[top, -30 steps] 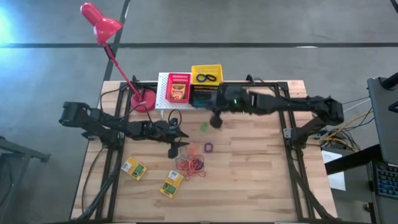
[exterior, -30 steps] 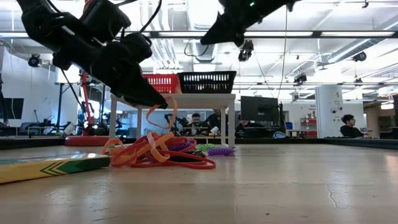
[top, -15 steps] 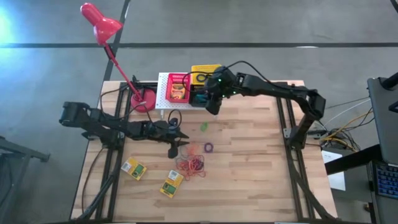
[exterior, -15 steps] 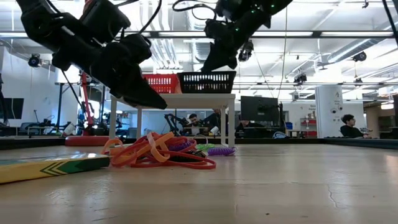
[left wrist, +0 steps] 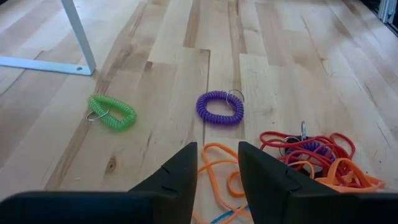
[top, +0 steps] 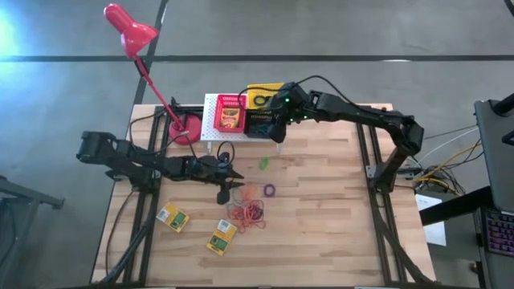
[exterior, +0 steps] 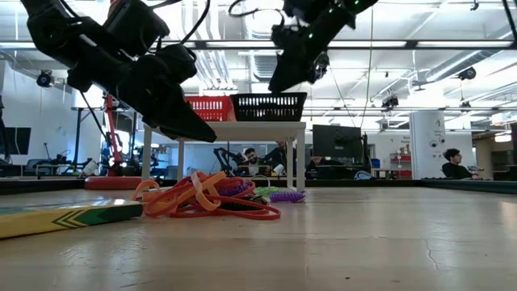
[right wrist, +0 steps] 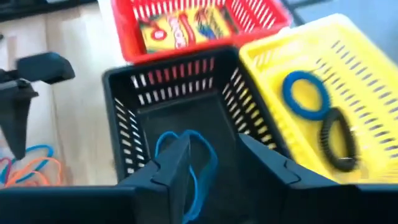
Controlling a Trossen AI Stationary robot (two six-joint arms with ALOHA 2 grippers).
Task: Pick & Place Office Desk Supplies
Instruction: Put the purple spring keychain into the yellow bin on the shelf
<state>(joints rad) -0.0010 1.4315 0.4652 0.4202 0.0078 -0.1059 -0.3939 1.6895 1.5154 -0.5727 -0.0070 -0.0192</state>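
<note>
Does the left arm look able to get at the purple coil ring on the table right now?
Probably yes. The left pincer hovers over the rubber bands, and bare wood lies between it and the purple coil ring; nothing blocks the way.

You were in a lab: ceiling strip lights (exterior: 452, 44), monitors (exterior: 335, 141), people at desks (exterior: 454, 164) behind the table.

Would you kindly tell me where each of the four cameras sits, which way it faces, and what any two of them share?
High view: above the table, looking straight down; shows both arms, left gripper by the rubber bands, right gripper over the baskets.
Low view: at table-top height, looking level across; both arms come in from above.
Left wrist view: past its own fingers at the purple ring and green ring.
Right wrist view: past its own fingers into the black basket, where a blue band shows.
Shared: the left wrist and low views both show the rubber bands.
</note>
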